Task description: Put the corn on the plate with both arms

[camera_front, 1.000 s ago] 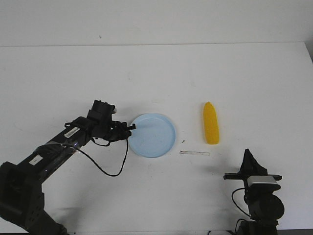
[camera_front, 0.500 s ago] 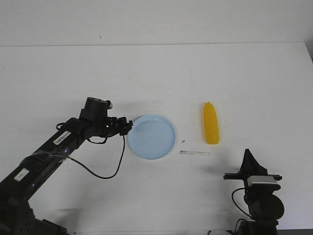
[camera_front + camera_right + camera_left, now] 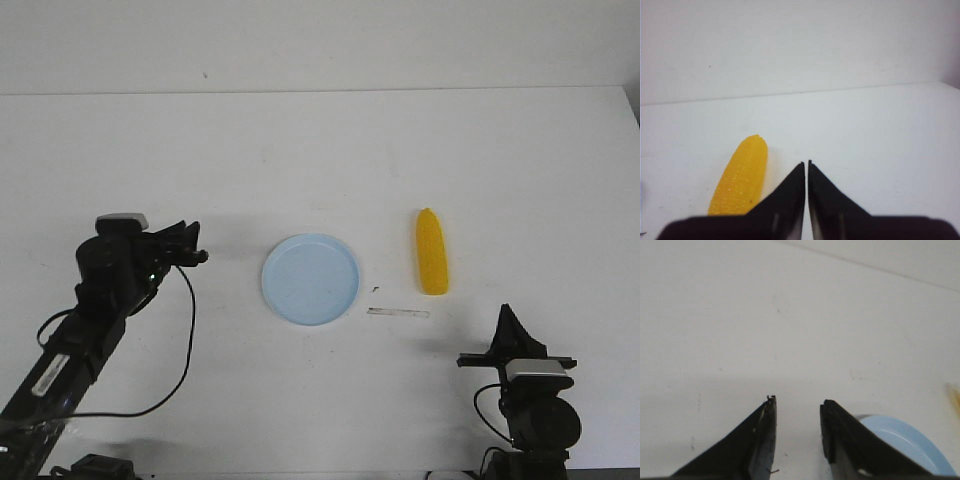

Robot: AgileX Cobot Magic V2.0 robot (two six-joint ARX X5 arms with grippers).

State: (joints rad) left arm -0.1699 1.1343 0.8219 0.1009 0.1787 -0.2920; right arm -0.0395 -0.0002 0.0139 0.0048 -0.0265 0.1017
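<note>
The pale blue plate [image 3: 311, 278] lies flat near the table's middle; part of the plate [image 3: 905, 442] shows beside one finger in the left wrist view. To its right lies the yellow corn [image 3: 431, 252], apart from the plate, pointed end away from me. My left gripper [image 3: 192, 253] hangs left of the plate, a clear gap from its rim; it stands open [image 3: 797, 407] with nothing between the fingers. My right gripper [image 3: 506, 312] sits low at the front right, shut [image 3: 806, 163] and empty, with the corn [image 3: 741, 176] lying just beside it and ahead.
A thin pale strip [image 3: 397, 313] lies on the white table [image 3: 320, 150] between plate and corn, with a small dark speck [image 3: 374, 288] by it. A white wall rises behind the table's far edge.
My left arm has drawn back to the left, away from the plate's rim where its gripper was. The plate has not moved and stays flat. The right arm has not moved.
</note>
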